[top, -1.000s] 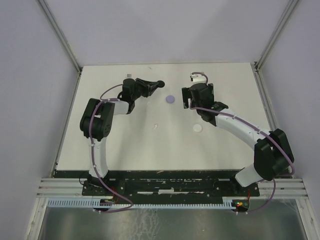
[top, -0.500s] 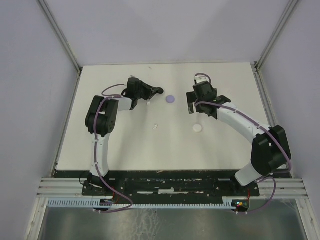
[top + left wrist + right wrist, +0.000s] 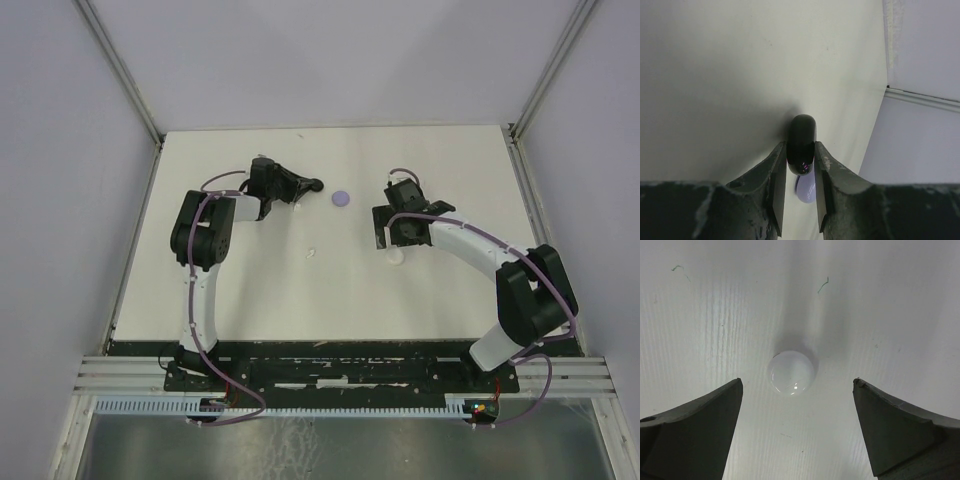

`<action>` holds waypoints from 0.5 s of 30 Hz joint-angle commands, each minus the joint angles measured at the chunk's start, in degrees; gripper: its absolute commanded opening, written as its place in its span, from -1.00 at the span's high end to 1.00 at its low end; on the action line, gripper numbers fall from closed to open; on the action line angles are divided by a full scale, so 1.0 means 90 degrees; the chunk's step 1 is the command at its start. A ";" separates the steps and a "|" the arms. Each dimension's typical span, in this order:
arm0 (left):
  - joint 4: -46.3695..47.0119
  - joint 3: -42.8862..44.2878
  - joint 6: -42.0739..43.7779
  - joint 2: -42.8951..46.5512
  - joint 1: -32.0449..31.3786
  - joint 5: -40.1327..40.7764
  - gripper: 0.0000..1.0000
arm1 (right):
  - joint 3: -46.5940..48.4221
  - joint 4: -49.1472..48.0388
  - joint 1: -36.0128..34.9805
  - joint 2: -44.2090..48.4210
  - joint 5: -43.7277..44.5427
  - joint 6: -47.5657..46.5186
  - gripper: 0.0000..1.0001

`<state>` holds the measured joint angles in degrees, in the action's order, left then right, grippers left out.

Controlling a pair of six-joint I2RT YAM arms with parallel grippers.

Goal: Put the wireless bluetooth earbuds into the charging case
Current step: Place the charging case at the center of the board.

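The left claw [image 3: 800, 149] is seen clenched on a black disc [image 3: 802, 130], which is gripped edge-on between its fingers, near a lilac disc [image 3: 342, 198] that lies flat on the desk [image 3: 450, 160]. The right claw [image 3: 796, 385] is held spread wide over a white disc [image 3: 791, 373], which is framed between the two fingers and touched by neither. A tiny white earbud [image 3: 311, 253] is seen loose on the desk between the arms, apart from both claws.

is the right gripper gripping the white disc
No, the right gripper stands wide open, its fingers clear on either side of the white disc, which lies untouched on the table.
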<state>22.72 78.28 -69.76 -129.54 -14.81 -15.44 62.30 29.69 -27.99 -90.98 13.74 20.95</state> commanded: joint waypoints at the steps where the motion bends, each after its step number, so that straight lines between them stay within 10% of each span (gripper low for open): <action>1: 0.0083 0.0112 0.0301 -0.0055 0.0079 -0.0203 0.30 | -0.0108 -0.0158 0.0021 -0.0044 -0.0179 0.0164 -0.99; 15: 0.0210 -0.0172 0.0257 0.0205 0.0400 -0.0526 0.11 | -0.0452 -0.0385 0.0024 -0.0447 -0.0500 0.0160 -0.98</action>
<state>22.59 77.73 -69.49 -129.75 -12.10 -18.39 58.72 28.36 -27.99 -94.08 10.04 21.82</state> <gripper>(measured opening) 0.436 0.997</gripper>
